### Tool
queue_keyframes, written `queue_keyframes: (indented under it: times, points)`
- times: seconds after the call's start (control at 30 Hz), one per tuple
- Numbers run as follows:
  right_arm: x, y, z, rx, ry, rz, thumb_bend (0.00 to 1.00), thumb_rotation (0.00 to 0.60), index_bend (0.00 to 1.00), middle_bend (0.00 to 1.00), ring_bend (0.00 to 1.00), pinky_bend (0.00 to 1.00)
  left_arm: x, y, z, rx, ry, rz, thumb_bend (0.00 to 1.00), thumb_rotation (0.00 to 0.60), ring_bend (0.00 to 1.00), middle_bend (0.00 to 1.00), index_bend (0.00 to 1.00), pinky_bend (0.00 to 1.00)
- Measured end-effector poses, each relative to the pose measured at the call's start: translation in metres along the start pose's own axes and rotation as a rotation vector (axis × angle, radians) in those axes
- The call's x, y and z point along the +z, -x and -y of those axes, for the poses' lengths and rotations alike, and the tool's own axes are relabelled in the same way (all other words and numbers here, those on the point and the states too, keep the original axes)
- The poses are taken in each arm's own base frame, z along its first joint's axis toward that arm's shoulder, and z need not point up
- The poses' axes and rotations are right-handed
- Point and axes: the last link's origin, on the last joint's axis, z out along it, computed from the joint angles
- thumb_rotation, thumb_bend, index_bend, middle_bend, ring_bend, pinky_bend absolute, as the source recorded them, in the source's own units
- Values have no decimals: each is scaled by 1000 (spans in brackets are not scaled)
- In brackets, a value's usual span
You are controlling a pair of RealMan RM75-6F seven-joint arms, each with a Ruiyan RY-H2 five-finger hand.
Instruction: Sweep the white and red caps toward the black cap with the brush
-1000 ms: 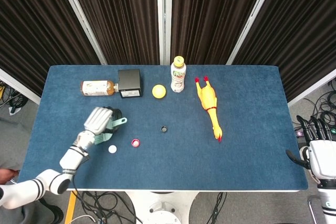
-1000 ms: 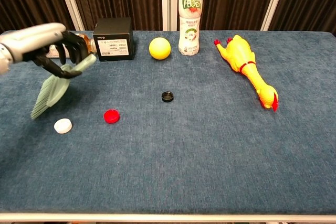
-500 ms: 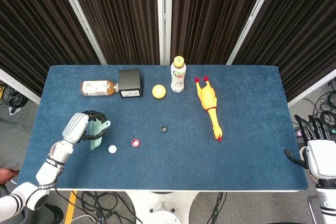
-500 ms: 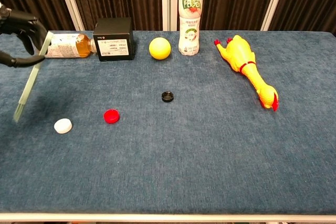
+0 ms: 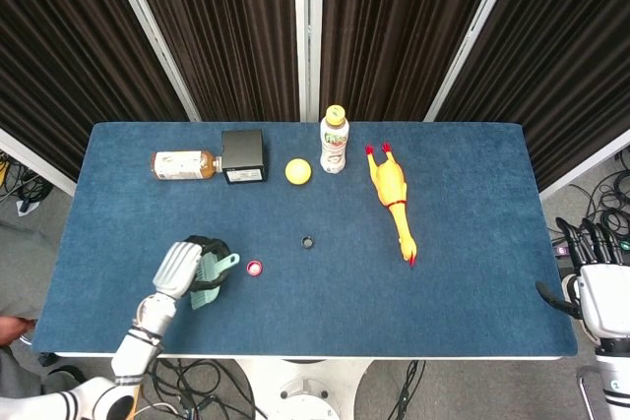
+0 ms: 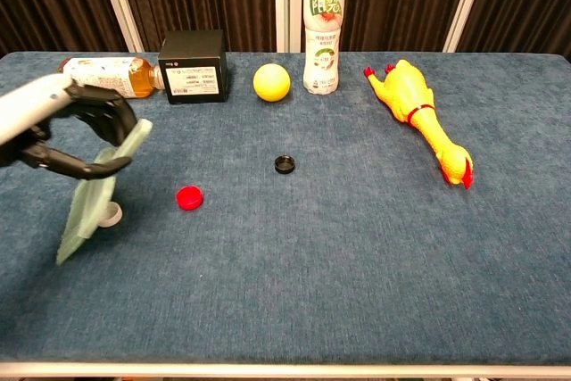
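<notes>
My left hand (image 5: 183, 267) (image 6: 55, 127) grips a pale green brush (image 5: 210, 280) (image 6: 95, 192) near the table's front left, bristles hanging down. The white cap (image 6: 111, 213) peeks out just behind the bristles in the chest view; in the head view the hand and brush hide it. The red cap (image 5: 254, 268) (image 6: 188, 197) lies a short way right of the brush. Further right sits the small black cap (image 5: 307, 241) (image 6: 285, 164). My right hand (image 5: 598, 282) hangs off the table's right edge, fingers apart and holding nothing.
Along the back stand a lying tea bottle (image 5: 182, 164), a black box (image 5: 243, 155), a yellow ball (image 5: 297, 171) and an upright drink bottle (image 5: 335, 141). A yellow rubber chicken (image 5: 393, 197) lies right of the black cap.
My left hand has carried the brush rightward and toward the front edge, from left of the white cap to right over it. The caps and right hand have not moved.
</notes>
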Motion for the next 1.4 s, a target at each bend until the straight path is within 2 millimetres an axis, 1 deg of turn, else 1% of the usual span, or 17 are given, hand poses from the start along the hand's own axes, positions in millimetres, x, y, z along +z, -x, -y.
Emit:
queue_keyframes:
  times: [0.17,0.33,0.47,0.6,0.77,1.0,1.1,1.2,1.3,1.4]
  points:
    - [1,2,-2,1,1,5,87,600,2,166,0,58,15,13,-9,-11,-31,-28,485,600,455,608,540,402]
    - [2,3,-4,7,3,10,87,600,2,166,0,58,36,25,-25,-27,-32,-30,495,600,455,611,540,427]
    - [1,3,-8,8,12,9,87,600,2,166,0,58,54,35,-39,-37,-17,-30,503,600,455,614,541,428]
    - [0,2,-13,9,21,7,87,600,2,167,0,58,73,44,-57,-51,7,-29,507,600,455,614,541,429]
    - [-2,1,-18,11,32,4,87,600,2,167,0,58,91,54,-76,-53,40,-29,513,600,455,617,544,445]
    - [-2,-1,-21,8,36,-4,87,600,2,167,0,58,120,66,-106,-52,96,-26,514,600,455,617,544,446]
    - [-3,-2,-21,9,37,-7,87,600,2,167,0,58,130,65,-118,-71,109,-34,514,600,455,617,544,446]
    - [-3,-4,-21,8,34,-10,87,600,2,167,0,58,134,59,-123,-90,116,-50,514,600,455,617,544,447]
    - [-3,-4,-19,9,25,-13,87,600,2,168,0,58,131,48,-124,-103,128,-67,514,600,455,617,544,448]
    - [-1,-3,-18,13,15,-11,87,600,2,170,0,58,124,35,-121,-105,136,-81,513,600,455,617,544,448]
